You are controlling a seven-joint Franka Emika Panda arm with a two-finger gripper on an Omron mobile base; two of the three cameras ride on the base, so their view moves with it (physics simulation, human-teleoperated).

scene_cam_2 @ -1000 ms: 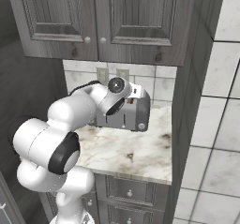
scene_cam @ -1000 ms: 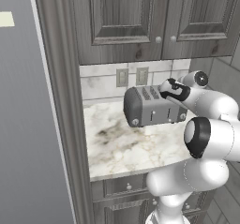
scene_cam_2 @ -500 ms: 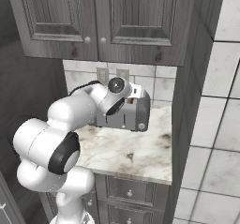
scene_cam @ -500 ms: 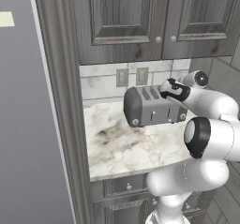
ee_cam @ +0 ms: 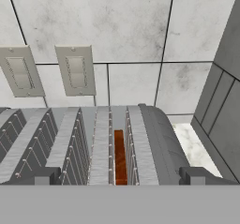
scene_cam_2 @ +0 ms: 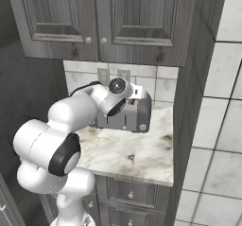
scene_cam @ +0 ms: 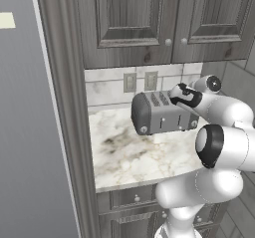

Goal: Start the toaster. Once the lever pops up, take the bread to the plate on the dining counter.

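The dark-grey toaster (scene_cam: pixel 159 116) stands on the marble wall counter (scene_cam: pixel 129 155), against the backsplash. My gripper (scene_cam: pixel 182 95) hovers just above its right end, seen from the other side as the gripper (scene_cam_2: pixel 137 93) over the toaster (scene_cam_2: pixel 124 119). In the hand view the toaster (ee_cam: pixel 70 148) lies directly below, its slots running away from me. The bread (ee_cam: pixel 120 155) sits as a brown slice down in the right-hand slot. My gripper (ee_cam: pixel 121 177) is open, its fingertips (ee_cam: pixel 40 176) spread wide on either side of that slot, holding nothing. The plate and the dining counter are out of view.
Two wall switch plates (ee_cam: pixel 77 70) sit on the tiled backsplash behind the toaster. Grey cabinet doors (scene_cam: pixel 144 23) hang overhead. A tall cabinet panel (scene_cam: pixel 60 107) bounds the counter on the left and a side wall (scene_cam_2: pixel 186 107) on the right. Drawers (scene_cam_2: pixel 137 192) run below.
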